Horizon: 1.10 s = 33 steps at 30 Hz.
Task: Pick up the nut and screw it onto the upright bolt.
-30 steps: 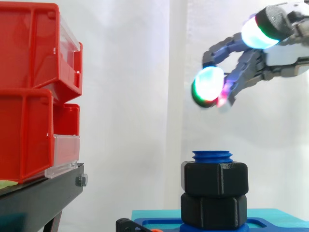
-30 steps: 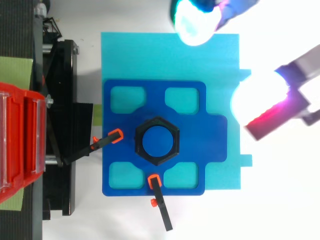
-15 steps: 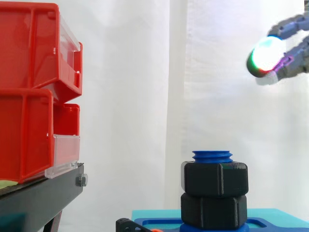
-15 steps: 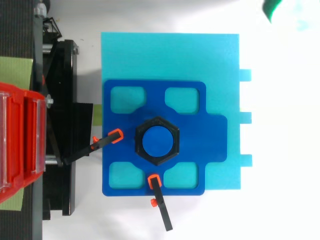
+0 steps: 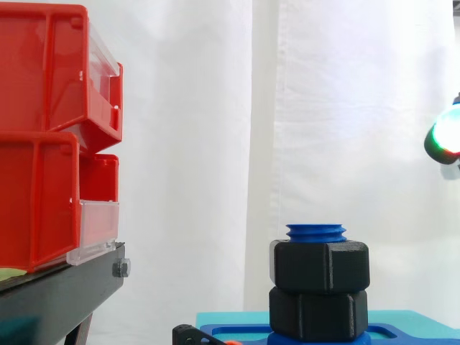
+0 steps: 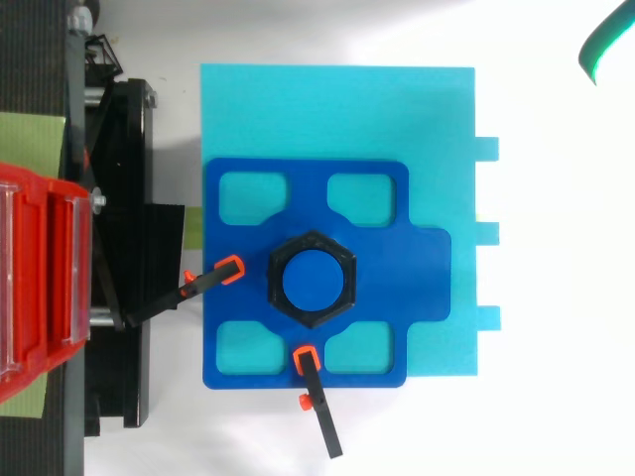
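The upper nut (image 5: 320, 266) sat threaded on the upright blue bolt (image 5: 316, 231), touching a second nut (image 5: 318, 313) below it, thread tip showing above: task prob. done. The blue fixture (image 6: 377, 198), pinned by two orange-tipped clamps (image 6: 230, 266), likely kept the bolt from turning w/ the nut. The robot hand (image 5: 447, 139) hung at the side view's right edge, well apart and mostly cut off; spread or closed, cannot tell. Bolt shank hidden by the nuts; from above the two read as one
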Tool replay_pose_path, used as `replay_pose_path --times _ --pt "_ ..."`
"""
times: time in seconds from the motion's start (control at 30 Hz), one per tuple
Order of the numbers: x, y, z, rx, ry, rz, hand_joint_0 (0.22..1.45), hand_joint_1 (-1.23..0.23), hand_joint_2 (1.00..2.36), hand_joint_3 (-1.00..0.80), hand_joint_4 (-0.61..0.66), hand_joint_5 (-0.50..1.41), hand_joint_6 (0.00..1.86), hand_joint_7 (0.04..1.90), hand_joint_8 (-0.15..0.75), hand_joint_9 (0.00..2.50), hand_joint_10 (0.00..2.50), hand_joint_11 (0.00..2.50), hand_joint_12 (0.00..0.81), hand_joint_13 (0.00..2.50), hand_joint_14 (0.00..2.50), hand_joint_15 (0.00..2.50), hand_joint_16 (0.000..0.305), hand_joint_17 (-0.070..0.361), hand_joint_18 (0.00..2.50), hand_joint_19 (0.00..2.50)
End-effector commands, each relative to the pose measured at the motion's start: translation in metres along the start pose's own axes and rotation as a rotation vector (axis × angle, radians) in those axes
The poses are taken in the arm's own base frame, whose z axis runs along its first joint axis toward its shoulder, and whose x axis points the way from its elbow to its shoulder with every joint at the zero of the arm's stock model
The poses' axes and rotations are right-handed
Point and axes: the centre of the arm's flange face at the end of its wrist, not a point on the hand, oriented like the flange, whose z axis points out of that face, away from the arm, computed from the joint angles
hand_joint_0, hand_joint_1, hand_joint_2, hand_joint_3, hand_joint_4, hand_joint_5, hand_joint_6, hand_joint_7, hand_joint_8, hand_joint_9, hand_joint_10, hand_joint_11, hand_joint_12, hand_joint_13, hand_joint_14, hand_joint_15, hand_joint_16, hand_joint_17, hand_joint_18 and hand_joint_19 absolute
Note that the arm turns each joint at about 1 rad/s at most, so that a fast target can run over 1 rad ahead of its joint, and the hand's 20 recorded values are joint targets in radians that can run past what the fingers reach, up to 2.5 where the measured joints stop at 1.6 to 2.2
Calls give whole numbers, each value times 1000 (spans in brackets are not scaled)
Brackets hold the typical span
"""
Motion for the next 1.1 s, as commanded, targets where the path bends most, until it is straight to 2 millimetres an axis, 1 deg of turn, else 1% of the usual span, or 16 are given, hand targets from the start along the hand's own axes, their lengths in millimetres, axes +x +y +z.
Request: replay_pose_path --times 0.0,0.03,0.1,0.7,1.07 --pt "2 -2 -3 22 9 153 499 -547 1000 -500 102 -238 501 621 215 281 0 0 346 0 0 0 47 105 0 13" --pt "2 -4 -4 39 4 196 496 -548 1000 -500 103 -238 501 619 214 274 0 0 347 0 0 0 47 106 0 13" --pt "1 -4 -4 44 2 212 494 -546 1000 -500 100 -240 501 615 212 264 0 0 346 0 0 0 47 106 0 12" --pt "1 -5 -4 44 3 206 484 -549 1000 -500 103 -245 501 609 208 230 0 0 344 0 0 0 48 108 0 17" --pt "0 -4 -4 43 1 206 490 -548 1000 -500 79 -244 501 593 201 242 0 0 339 0 0 0 47 107 0 0"
